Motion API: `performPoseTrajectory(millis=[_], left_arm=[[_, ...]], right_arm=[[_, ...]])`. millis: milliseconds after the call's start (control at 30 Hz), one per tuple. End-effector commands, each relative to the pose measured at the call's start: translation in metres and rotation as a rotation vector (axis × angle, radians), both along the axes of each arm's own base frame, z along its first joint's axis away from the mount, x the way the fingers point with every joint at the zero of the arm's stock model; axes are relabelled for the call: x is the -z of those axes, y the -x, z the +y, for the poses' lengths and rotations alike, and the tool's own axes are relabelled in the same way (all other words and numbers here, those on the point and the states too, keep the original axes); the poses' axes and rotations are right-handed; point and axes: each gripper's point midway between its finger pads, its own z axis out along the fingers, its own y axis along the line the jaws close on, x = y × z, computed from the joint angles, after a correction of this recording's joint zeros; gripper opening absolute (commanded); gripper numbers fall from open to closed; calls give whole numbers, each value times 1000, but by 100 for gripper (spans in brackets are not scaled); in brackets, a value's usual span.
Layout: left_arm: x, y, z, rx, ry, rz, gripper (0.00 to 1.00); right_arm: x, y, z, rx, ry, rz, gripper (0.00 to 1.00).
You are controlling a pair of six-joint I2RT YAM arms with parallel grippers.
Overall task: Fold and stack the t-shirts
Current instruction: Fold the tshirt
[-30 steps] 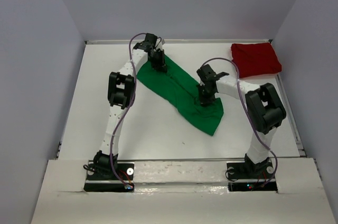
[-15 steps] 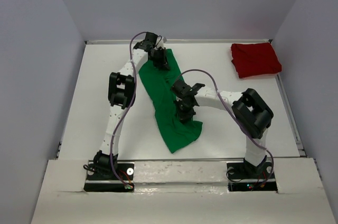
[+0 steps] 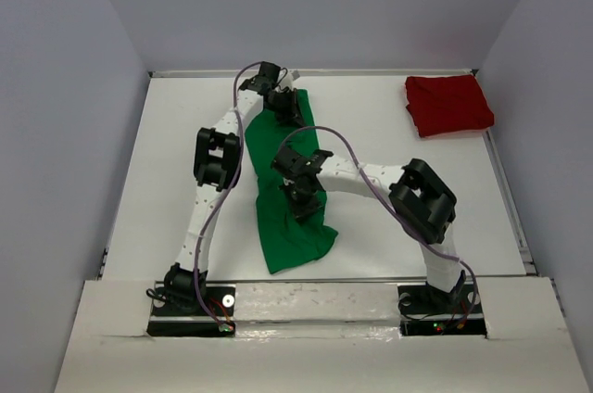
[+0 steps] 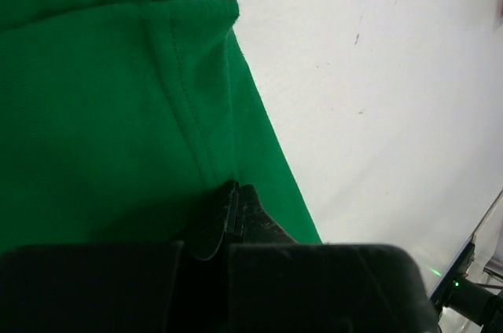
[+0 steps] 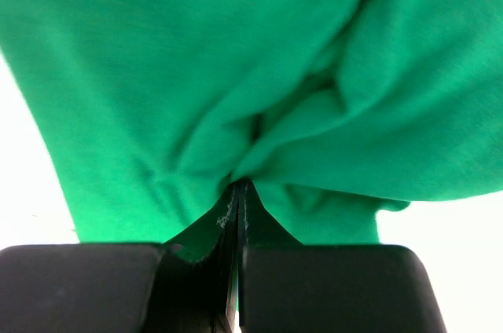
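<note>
Reading the coming move starts from the long axis of the green t-shirt. It is drawn out into one narrow strip on the table, well apart from the red t-shirt and to its left. One end of the strip is level with the red t-shirt at the far side. The other end is spread much farther from it, at the near side, so the axis is laid almost straight from far to near.

The left hand is closed on the cloth at the end level with the red t-shirt. In the left wrist view its fingers are seen pinched together on a hemmed edge. The right hand is closed on a gathered bunch of the same cloth part-way along the strip, towards the end away from the red t-shirt. A loose flap is left beyond it.

The red t-shirt is seen folded into a rough square and is touched by neither hand. The green one is judged not yet folded, being bunched rather than flat. Since both grips sit on the one axis, the next move is judged to call for the cloth to be drawn taut along it and laid flat before any fold across it. The right arm is mounted on the red t-shirt's side, so the later carry onto it would probably be given to that arm.
</note>
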Motion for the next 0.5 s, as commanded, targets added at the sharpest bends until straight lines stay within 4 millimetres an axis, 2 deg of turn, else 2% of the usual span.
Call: performPoseTrajectory(millis=[0,133,200,267,367,467], left_arm=[[3,21,-35,104,64,21,0],[14,36,-51,147,59,45,0],[16,39,-53,139,-9,25,0],[5,36,-53,152,-55,-36,0],[-21,25,-44,98,-115,-115,0],[-70,18,-42,74,-94,-221,0]], right_arm=[[-13,5,22,-30,-28,-2,0],[-11,6,28,-46,-25,-4,0],[-11,5,26,-38,-8,-33,0],[-16,0,24,-32,-7,-65,0],[-14,2,20,-42,13,-82,0],[-10,6,17,-47,31,-84,0]])
